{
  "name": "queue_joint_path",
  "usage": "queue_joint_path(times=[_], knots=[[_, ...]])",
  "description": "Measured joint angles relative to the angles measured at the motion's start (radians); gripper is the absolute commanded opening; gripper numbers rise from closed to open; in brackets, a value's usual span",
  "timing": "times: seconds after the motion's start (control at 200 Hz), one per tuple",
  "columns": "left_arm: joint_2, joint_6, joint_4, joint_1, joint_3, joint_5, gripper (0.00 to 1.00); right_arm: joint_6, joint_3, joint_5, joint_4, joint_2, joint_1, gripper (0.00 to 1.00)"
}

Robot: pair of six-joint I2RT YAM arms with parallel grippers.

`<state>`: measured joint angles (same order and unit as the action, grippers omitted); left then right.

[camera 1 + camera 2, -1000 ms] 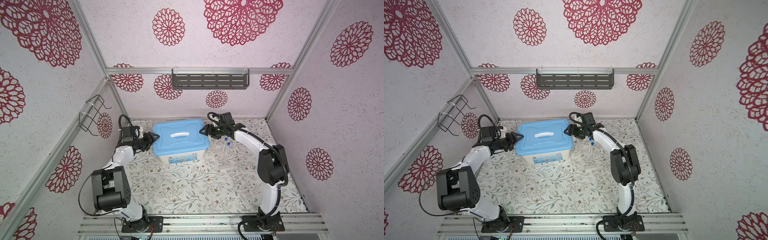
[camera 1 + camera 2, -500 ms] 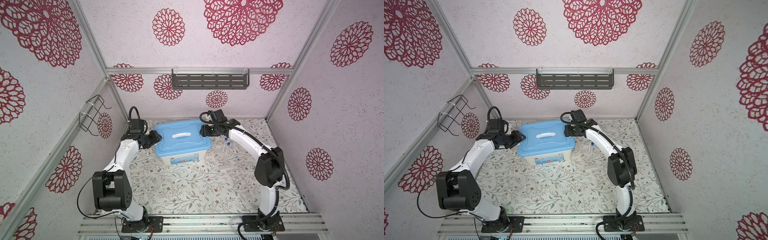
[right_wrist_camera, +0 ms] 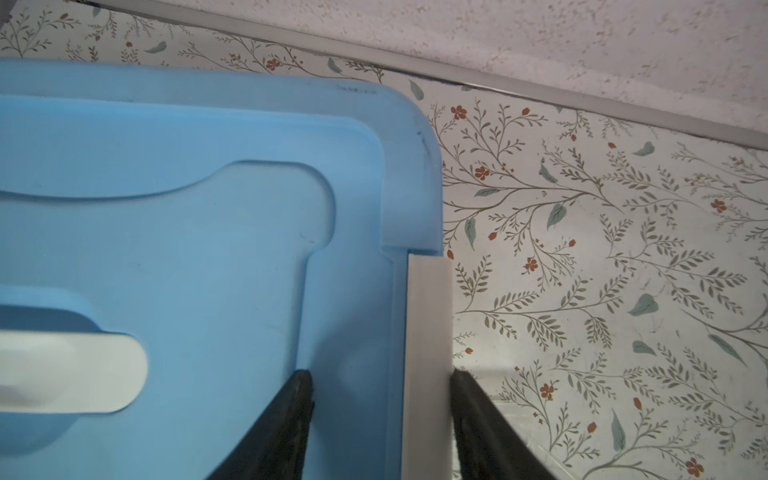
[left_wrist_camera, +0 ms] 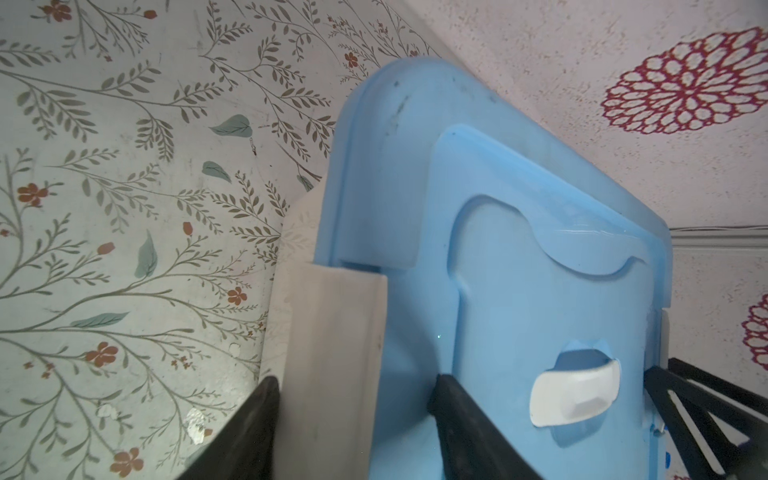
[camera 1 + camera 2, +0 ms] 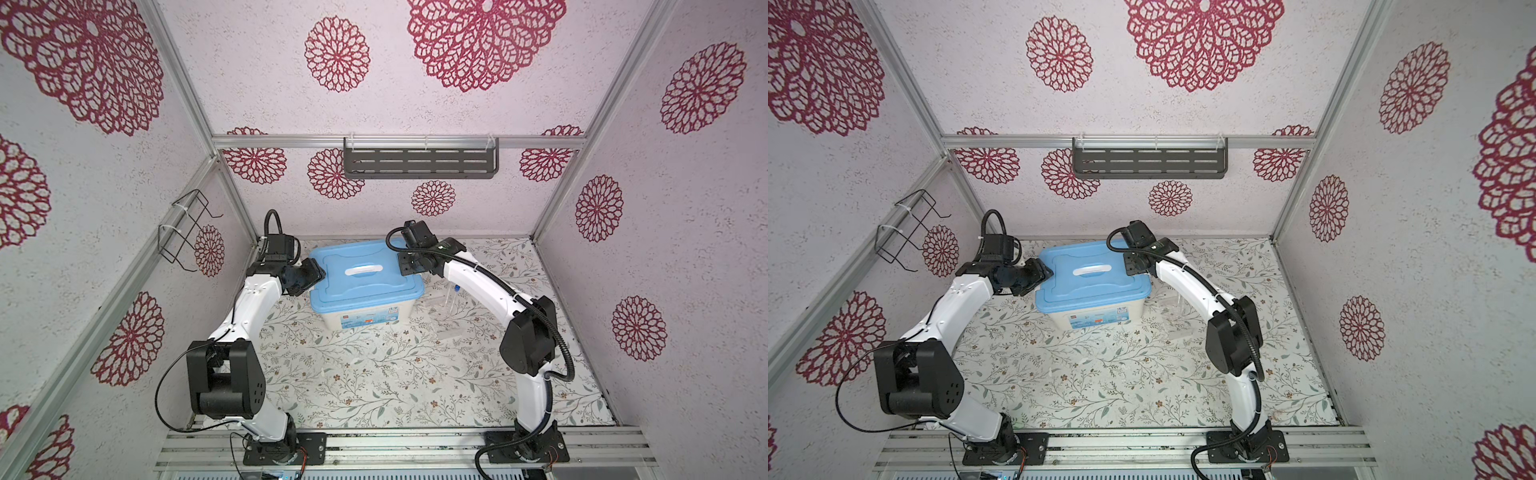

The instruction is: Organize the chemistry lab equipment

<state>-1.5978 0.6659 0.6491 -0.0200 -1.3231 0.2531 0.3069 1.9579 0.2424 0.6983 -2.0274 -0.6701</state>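
A white box [image 5: 365, 321] with a blue lid [image 5: 374, 291] stands at the back of the table. My left gripper [image 5: 318, 272] [image 4: 353, 382] is shut on the white latch [image 4: 332, 332] at the lid's left end, one finger outside the latch and the other on the lid. My right gripper [image 5: 405, 270] [image 3: 381, 374] grips the right latch [image 3: 428, 332] the same way. Right of the box lie a clear blue-capped test tube [image 5: 456, 289] and small clear glassware [image 5: 451, 332] [image 5: 1177, 305], partly hidden by my right arm.
A dark slotted shelf [image 5: 419, 163] hangs on the back wall and a wire rack [image 5: 183, 232] on the left wall. The box stands close to the back wall. A small white scrap [image 5: 354, 361] lies on the floral mat.
Both grippers have risen a little at the ends of the box's lid. The right jaws have narrowed around the latch. The left arm swung toward the back wall.
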Motion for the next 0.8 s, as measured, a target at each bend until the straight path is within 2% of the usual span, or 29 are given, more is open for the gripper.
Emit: queue_joint_path(times=[0.075,0.205,0.33,0.36,0.385,0.6,0.62,0.635,0.801], knots=[[0.0,0.019,-0.002,-0.008,0.0,0.003,0.67,0.002,0.007,-0.014,-0.015,0.0,-0.011,0.56],[-0.003,0.024,0.019,-0.02,-0.005,-0.01,0.75,0.007,0.008,0.016,-0.016,-0.003,-0.028,0.68],[0.001,0.002,0.03,-0.015,-0.011,-0.009,0.86,0.018,0.008,0.002,-0.02,-0.003,-0.027,0.71],[0.004,-0.003,0.032,-0.01,-0.011,-0.009,0.95,0.019,0.008,-0.004,-0.021,-0.003,-0.024,0.71],[0.009,-0.006,0.034,-0.005,-0.011,-0.008,1.0,0.02,0.008,-0.009,-0.022,-0.003,-0.022,0.72],[0.112,-0.037,0.057,0.121,-0.018,0.03,0.97,0.019,0.007,-0.048,-0.045,0.005,0.003,0.81],[0.122,-0.039,0.06,0.132,-0.021,0.03,0.97,0.015,0.007,-0.054,-0.047,0.006,0.005,0.96],[0.134,-0.043,0.063,0.14,-0.024,0.029,0.97,0.015,0.007,-0.06,-0.048,0.01,0.007,0.99],[0.283,-0.095,0.068,0.168,-0.045,0.006,0.97,-0.021,-0.024,-0.112,-0.078,0.103,0.025,0.99]])
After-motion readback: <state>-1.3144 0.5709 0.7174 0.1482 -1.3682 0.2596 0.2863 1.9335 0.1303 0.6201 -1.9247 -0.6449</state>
